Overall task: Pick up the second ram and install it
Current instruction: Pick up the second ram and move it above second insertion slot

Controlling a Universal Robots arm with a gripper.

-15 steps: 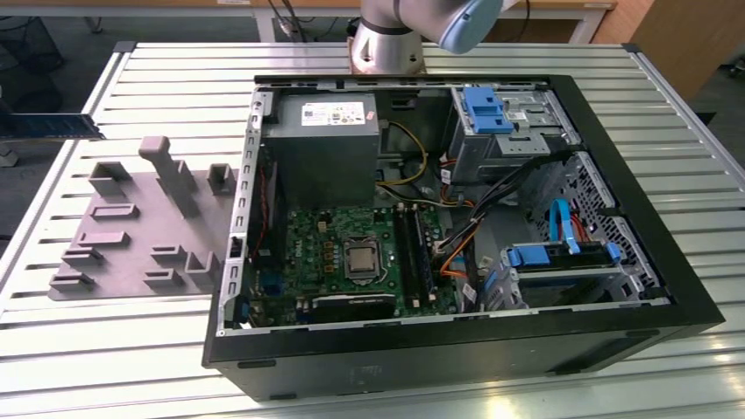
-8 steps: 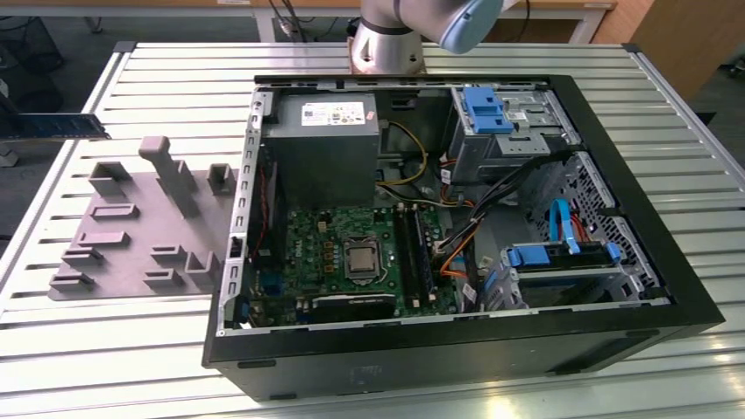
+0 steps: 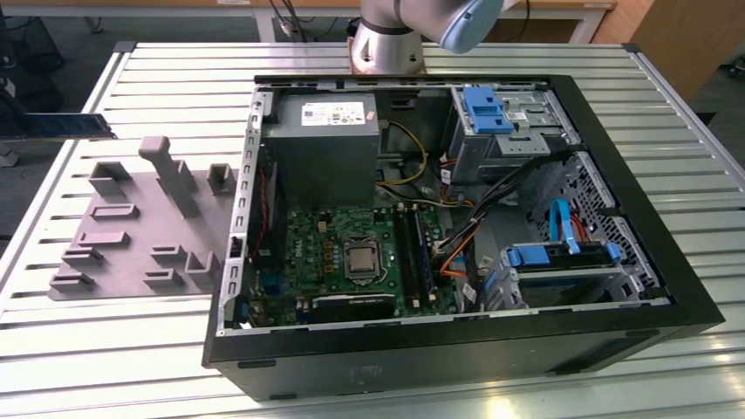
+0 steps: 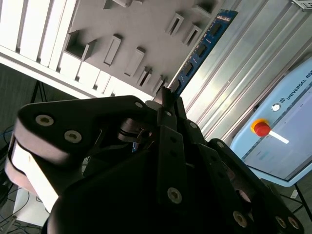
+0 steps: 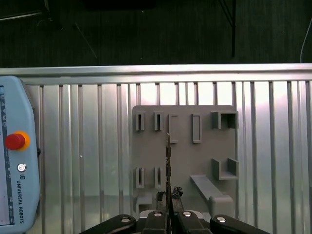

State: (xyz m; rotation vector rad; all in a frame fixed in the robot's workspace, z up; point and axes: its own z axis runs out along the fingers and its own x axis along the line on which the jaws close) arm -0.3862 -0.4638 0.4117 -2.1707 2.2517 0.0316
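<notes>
My pincer [image 5: 168, 197] is clamped on the second ram [image 5: 168, 158] near the grey tray [image 5: 185, 156], which has bare desk [image 5: 87, 146] around its edges and sits at nine o'clock of the open case [image 3: 466, 353] in the exterior view.

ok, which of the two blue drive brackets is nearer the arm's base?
The upper one in the exterior view, beside the grey power supply, just below the arm's base. The other bracket sits at the near side of the case.
</notes>
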